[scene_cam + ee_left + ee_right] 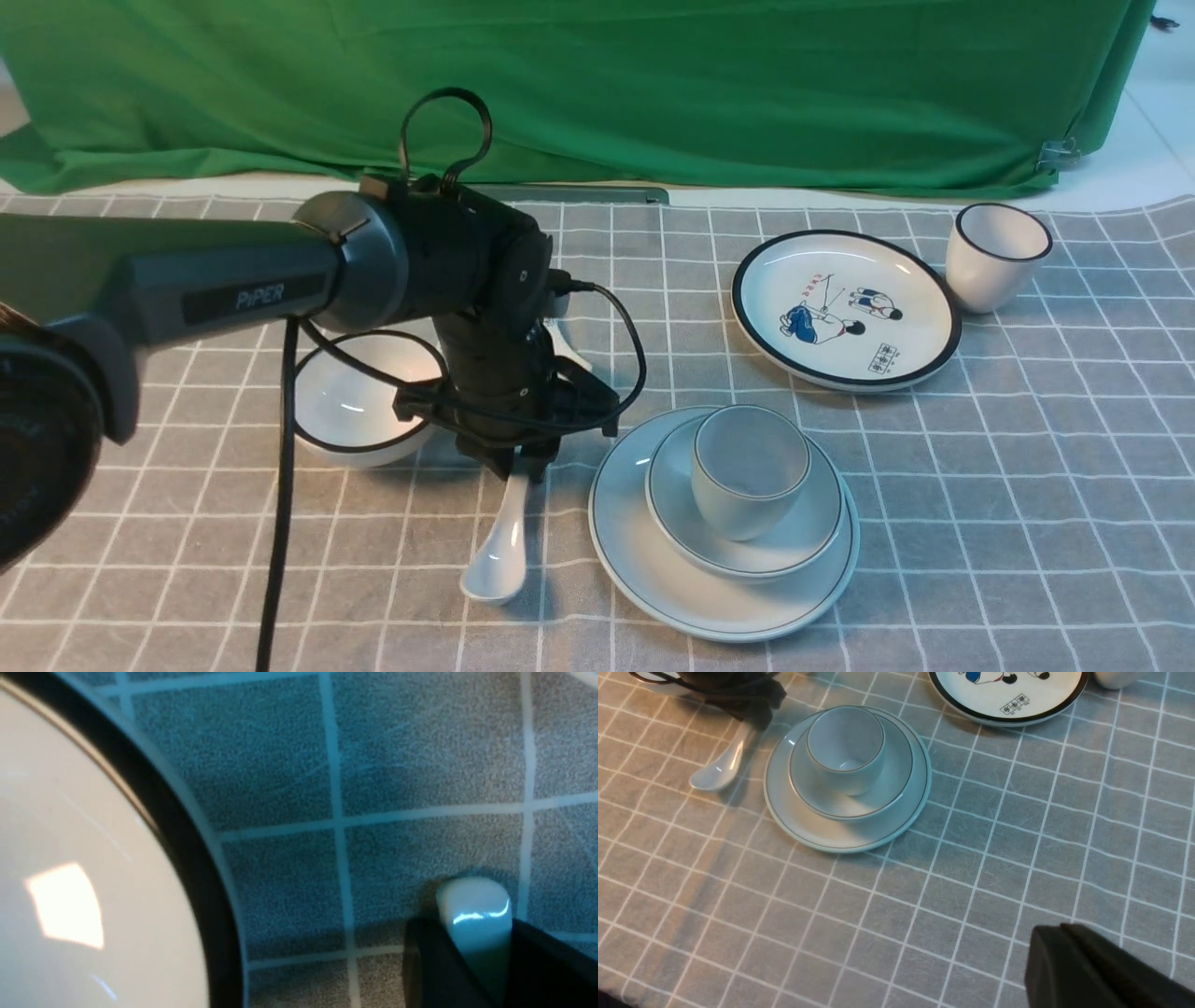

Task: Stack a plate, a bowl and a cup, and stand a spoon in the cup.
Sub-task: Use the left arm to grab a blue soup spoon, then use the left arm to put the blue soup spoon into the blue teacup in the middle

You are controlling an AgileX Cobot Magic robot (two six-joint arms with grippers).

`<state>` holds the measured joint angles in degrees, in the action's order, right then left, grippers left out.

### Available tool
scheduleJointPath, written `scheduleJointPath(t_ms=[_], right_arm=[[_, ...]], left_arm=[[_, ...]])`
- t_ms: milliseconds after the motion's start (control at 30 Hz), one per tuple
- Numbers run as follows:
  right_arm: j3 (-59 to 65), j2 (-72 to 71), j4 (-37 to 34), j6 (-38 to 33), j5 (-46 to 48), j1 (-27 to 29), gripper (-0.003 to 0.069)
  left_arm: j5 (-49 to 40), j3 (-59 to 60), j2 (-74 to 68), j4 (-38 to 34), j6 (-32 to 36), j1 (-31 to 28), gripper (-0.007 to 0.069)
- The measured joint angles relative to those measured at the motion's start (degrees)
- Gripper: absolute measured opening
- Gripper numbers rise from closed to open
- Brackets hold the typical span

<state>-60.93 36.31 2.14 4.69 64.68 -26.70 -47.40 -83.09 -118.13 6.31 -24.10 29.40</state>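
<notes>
The plain pale plate [644, 551] lies front centre with the shallow bowl [794, 537] on it and the handleless cup [749, 471] in the bowl; the same stack shows in the right wrist view, plate [803, 826], bowl [892, 784], cup [845, 749]. The plain white spoon [499, 551] lies left of the plate, its scoop towards me. My left gripper [523, 469] is down on the spoon's handle; in the left wrist view the handle end [476, 910] sits between the dark fingers [432, 961]. My right gripper [1059, 938] is shut and empty over bare cloth.
A deep white bowl with a thick black rim [359, 397] sits just left of my left gripper. A cartoon plate [845, 308] and a black-rimmed cup [994, 254] stand at the back right. Another spoon [563, 341] peeks out behind the left wrist. Green cloth hangs behind.
</notes>
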Motion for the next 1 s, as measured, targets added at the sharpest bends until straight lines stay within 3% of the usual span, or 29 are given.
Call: scheduleJointPath(t_ms=[367,567,733,833,1000], right_arm=[[0.0,-0.37,0.06,-0.31,0.0,0.0,0.0019],[0.0,-0.37,0.06,-0.31,0.0,0.0,0.0019],[0.0,-0.37,0.06,-1.02,0.0,0.0,0.002],[0.0,-0.37,0.06,-1.09,0.0,0.0,0.002],[0.0,-0.37,0.06,-1.35,-0.05,0.0,0.002]], left_arm=[[0.71,0.14,9.57,-0.15,5.57,1.42,0.0141],[23.5,4.95,24.26,0.02,5.58,9.14,0.0141],[54.28,16.42,27.7,0.42,5.01,12.73,0.0141],[64.96,21.39,26.42,0.42,5.19,12.73,0.0141],[75.04,23.56,23.1,0.42,8.59,12.68,0.0141]])
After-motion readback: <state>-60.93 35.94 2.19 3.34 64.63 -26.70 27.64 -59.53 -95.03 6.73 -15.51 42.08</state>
